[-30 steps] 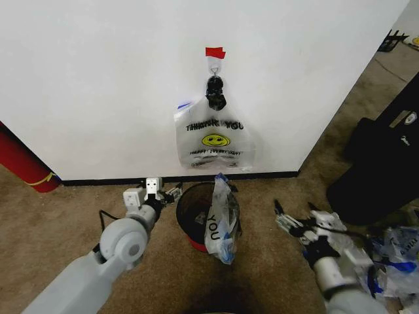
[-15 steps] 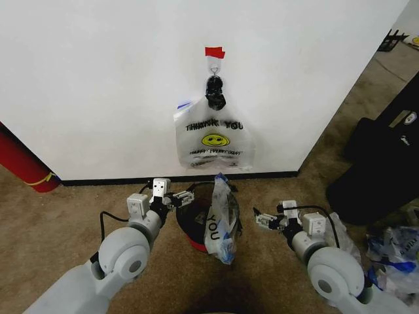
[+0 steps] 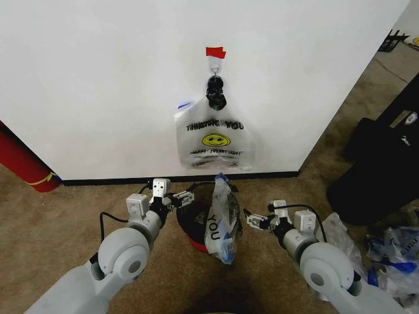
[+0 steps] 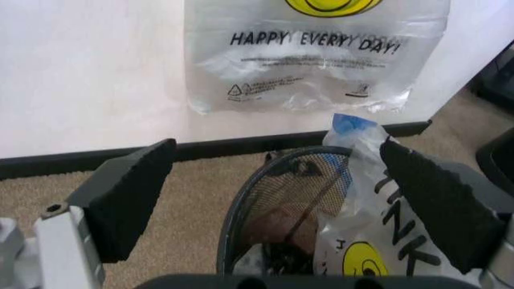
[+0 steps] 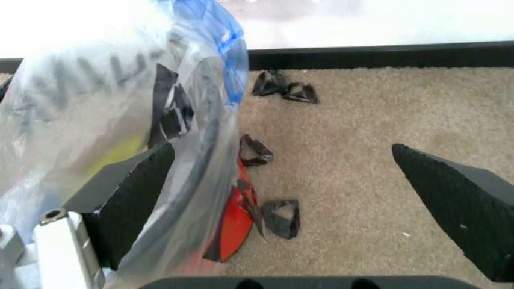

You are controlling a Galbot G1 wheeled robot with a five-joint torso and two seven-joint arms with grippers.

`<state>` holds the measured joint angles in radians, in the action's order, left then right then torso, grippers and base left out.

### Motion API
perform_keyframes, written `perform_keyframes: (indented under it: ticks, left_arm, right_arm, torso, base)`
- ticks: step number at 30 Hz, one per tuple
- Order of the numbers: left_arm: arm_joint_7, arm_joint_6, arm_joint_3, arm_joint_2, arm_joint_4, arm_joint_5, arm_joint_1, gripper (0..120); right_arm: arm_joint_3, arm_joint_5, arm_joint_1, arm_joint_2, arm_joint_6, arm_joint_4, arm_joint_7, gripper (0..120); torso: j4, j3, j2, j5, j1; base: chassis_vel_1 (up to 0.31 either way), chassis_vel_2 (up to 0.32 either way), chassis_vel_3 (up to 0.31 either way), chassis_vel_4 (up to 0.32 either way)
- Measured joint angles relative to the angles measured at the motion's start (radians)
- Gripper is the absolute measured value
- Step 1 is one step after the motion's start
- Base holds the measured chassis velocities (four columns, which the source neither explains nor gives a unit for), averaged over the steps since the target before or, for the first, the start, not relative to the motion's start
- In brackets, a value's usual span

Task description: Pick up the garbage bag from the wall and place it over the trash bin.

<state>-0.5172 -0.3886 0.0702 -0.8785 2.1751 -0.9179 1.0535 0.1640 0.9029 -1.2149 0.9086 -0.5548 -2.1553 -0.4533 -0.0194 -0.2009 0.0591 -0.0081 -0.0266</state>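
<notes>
- The wall (image 3: 98,78), plain white with a black baseboard, is carrying a red tape patch (image 3: 215,52) and a small metal hook (image 3: 214,64).
- A hanging bag (image 3: 213,140) of thin, crinkled translucent plastic, with black lettering and a yellow smiley, is dangling flat against the wall from the hook, long axis vertical, handles bunched at the top.
- The trash bin (image 3: 191,208), round black wire mesh on a red base, is standing upright on the brown carpet (image 3: 59,216) near the baseboard, below the hanging bag.
- The garbage bag (image 3: 220,219) is draping over the bin's right rim, long axis upright, its pinched top pointing up and its body hanging down the outside of the mesh.
- The left gripper (image 3: 185,197) is hovering at the bin's left rim, its black padded fingers (image 4: 129,195) spread wide, holding nothing.
- The right gripper (image 3: 253,220) is sitting just right of the draped bag, fingers (image 5: 129,198) wide apart, both pads clear of the plastic, nothing clamped.
- Small black clips (image 5: 283,218) are lying on the carpet beside the bin's base.
</notes>
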Motion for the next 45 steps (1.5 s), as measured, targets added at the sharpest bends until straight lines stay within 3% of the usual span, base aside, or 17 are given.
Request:
perform_keyframes:
  ticks: [22, 26, 35, 45]
  left_arm:
    - [-0.002, -0.001, 0.007, -0.007, -0.013, -0.016, 0.002, 100]
    - [-0.002, 0.000, 0.007, -0.011, -0.017, -0.015, 0.007, 100]
    - [-0.002, 0.001, 0.006, -0.013, -0.019, -0.016, 0.003, 100]
    - [-0.002, 0.001, 0.006, -0.016, -0.018, -0.020, 0.004, 100]
  right_arm:
    - [-0.148, 0.141, 0.195, 0.108, -0.156, 0.149, -0.160, 100]
    - [-0.176, 0.186, 0.243, 0.142, -0.176, 0.191, -0.237, 88]
    - [-0.215, 0.211, 0.297, 0.175, -0.177, 0.238, -0.279, 74]
    - [-0.227, 0.242, 0.326, 0.195, -0.177, 0.268, -0.305, 38]
  torso:
    - [0.0001, 0.000, 0.000, 0.0001, 0.000]
    - [0.0001, 0.000, 0.000, 0.0001, 0.000]
    - [0.0001, 0.000, 0.000, 0.0001, 0.000]
    - [0.0002, 0.000, 0.000, 0.0000, 0.000]
  base:
    - [0.000, 0.000, 0.000, 0.000]
    - [0.000, 0.000, 0.000, 0.000]
    - [0.000, 0.000, 0.000, 0.000]
    - [0.000, 0.000, 0.000, 0.000]
